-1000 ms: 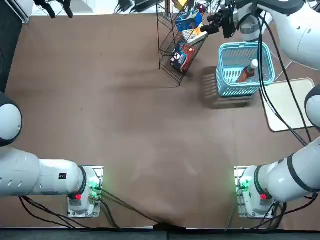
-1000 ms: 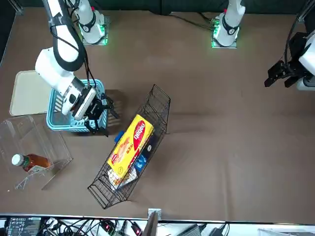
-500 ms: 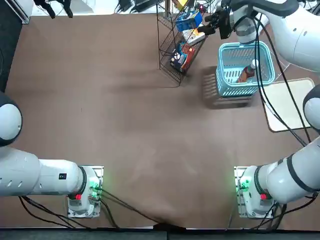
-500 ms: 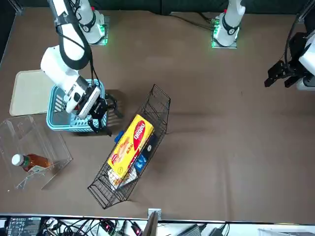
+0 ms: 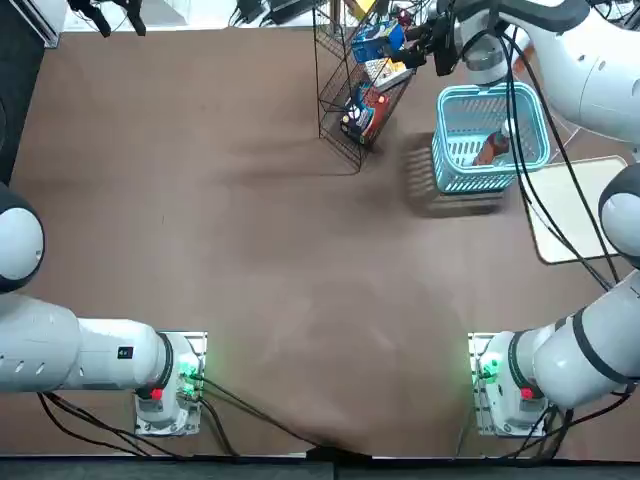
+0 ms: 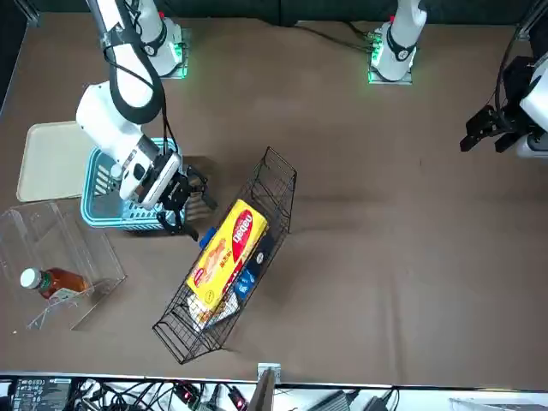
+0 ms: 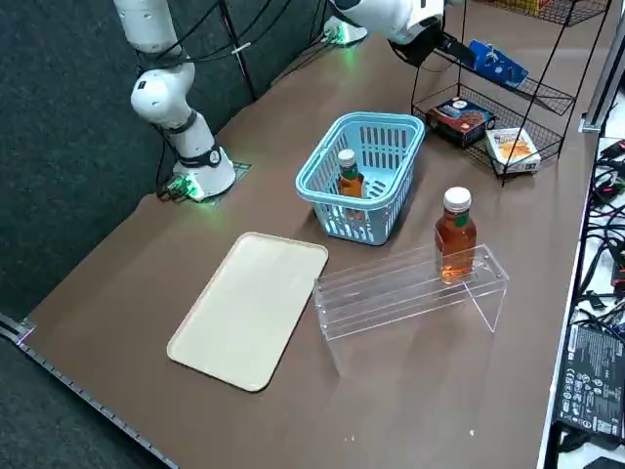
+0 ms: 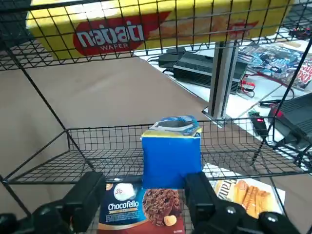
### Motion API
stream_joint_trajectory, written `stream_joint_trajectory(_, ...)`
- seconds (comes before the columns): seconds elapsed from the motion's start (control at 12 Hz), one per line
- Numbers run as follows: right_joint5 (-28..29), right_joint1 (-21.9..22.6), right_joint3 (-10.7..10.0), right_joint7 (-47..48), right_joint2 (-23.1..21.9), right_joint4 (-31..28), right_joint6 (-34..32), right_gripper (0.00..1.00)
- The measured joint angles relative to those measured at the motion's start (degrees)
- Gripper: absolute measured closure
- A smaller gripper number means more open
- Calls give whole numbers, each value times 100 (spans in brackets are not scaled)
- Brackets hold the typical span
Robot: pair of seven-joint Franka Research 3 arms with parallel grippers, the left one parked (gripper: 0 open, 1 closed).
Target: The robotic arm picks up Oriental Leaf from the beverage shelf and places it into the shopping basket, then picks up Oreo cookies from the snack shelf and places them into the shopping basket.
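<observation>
My right gripper (image 8: 146,197) is open at the black wire snack shelf (image 5: 345,90), its fingers pointing at the middle tier. The blue Oreo cookies pack (image 8: 171,156) stands on that tier just ahead of the fingertips, not gripped. From the side, the right gripper (image 7: 455,47) is close to the Oreo cookies (image 7: 496,63). One Oriental Leaf bottle (image 5: 493,148) lies in the light blue shopping basket (image 5: 437,140). A second Oriental Leaf bottle (image 7: 455,234) stands on the clear beverage shelf (image 7: 410,288).
A yellow Nabati wafer box (image 8: 146,24) lies on the rack's top tier. A Chocofello pack (image 8: 141,207) and a white biscuit pack (image 7: 464,114) sit on the lower tiers. A beige tray (image 7: 254,308) lies beside the basket.
The right gripper has moved slightly further towards the wire rack, closing in on the blue pack. The bottle stays in the basket.
</observation>
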Motion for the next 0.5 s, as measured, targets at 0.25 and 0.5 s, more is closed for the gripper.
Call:
stream_joint_trajectory(0.25,-57,-9,-17,-176,-1,29,3,0)
stream_joint_trajectory(0.5,-119,-13,-37,-271,-1,54,7,0)
